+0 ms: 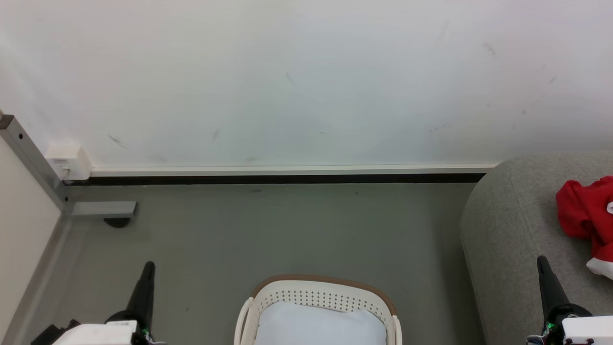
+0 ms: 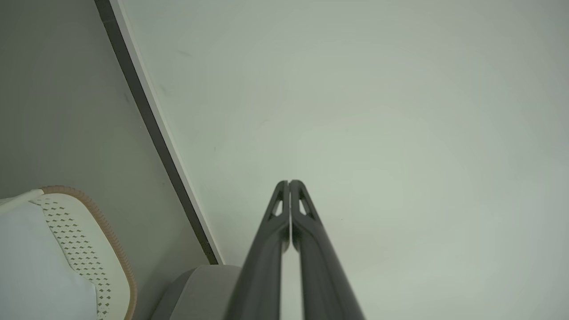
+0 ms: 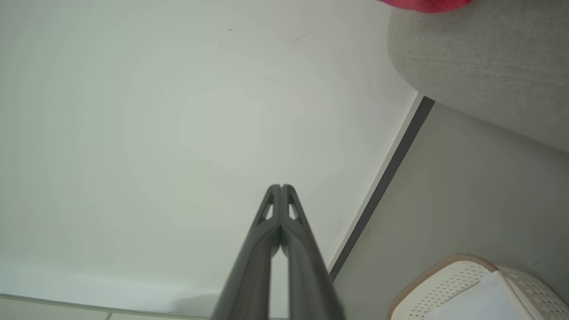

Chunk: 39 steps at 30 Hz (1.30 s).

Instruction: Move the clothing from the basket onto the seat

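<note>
Red clothing [image 1: 586,213] with a white band lies on the grey seat [image 1: 507,230] at the right edge of the head view; a red sliver of the clothing [image 3: 426,4] tops the seat [image 3: 484,58] in the right wrist view. The white perforated basket [image 1: 318,292] with its brown rim stands on the floor at bottom centre, holding a pale blue-white pad [image 1: 318,326]. My left gripper [image 1: 149,266] is shut and empty at lower left, tips pressed together [image 2: 289,183]. My right gripper [image 1: 542,261] is shut and empty at lower right, in front of the seat [image 3: 281,186].
A white wall with a dark baseboard [image 1: 287,179] runs behind the grey floor. A metal frame leg with a foot [image 1: 103,211] and a white box [image 1: 69,163] sit in the left corner. The basket rim [image 2: 115,249] and basket corner [image 3: 449,284] appear in the wrist views.
</note>
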{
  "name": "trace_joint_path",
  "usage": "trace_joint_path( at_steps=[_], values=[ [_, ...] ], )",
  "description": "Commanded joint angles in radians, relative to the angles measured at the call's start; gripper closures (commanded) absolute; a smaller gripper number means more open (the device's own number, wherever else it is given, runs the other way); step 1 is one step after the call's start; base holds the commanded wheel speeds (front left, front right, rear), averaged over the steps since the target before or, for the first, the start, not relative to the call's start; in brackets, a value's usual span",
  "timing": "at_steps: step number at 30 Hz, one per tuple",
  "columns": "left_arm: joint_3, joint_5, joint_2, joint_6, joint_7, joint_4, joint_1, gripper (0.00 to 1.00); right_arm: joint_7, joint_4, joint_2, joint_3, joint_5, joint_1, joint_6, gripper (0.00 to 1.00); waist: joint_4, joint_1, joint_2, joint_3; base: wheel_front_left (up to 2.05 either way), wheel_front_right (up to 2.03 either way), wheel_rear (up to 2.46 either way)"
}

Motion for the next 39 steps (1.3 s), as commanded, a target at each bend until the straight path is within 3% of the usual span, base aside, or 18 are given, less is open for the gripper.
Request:
trace_joint_path(
  at_steps=[1,20,39],
  values=[
    [0.006,-0.025,0.001,-0.003,0.006,-0.002,-0.012,1.0,0.007,-0.008,-0.01,-0.006,0.018,-0.011,-0.002,1.0,0.001,0.0,0.0,0.0,0.0,0.0,0.0],
    [0.016,-0.138,-0.009,-0.003,0.041,0.0,-0.027,1.0,0.039,-0.011,-0.012,-0.033,0.14,-0.018,-0.002,1.0,0.011,0.0,0.0,0.003,0.0,0.0,0.0],
    [0.015,-0.135,-0.009,-0.003,0.041,0.0,-0.026,1.0,0.042,-0.009,-0.006,-0.038,0.128,-0.017,-0.002,1.0,0.011,0.0,0.0,0.003,0.0,0.0,0.0]
  ],
)
